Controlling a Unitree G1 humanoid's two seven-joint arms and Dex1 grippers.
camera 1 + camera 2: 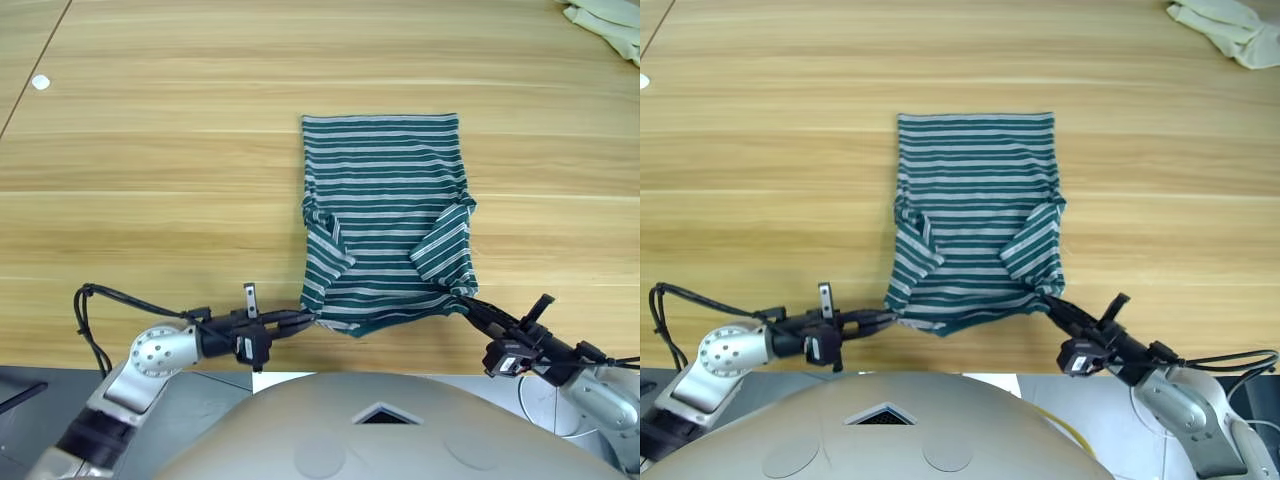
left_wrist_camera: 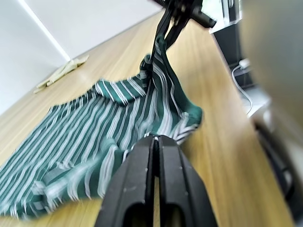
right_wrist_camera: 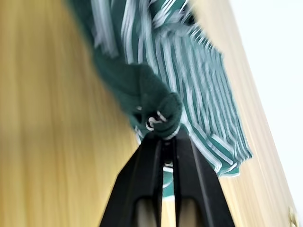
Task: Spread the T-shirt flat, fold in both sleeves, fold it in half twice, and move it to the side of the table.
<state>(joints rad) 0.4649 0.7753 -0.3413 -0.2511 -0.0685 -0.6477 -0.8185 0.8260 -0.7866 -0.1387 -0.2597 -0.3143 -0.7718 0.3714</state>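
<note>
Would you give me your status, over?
Left gripper, right gripper: jaws shut on T-shirt near corners. Sleeves in, no half fold yet. Pale cloth far right, not in the way.

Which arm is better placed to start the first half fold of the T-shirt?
Right, narrowly. The right tool is shut on a thick bunch of the T-shirt at the near corner; the left tool pinches only a thin edge of the other near corner. The fold likely needs both.

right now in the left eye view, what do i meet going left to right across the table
white spot → left tool → T-shirt → right tool → pale cloth
</note>
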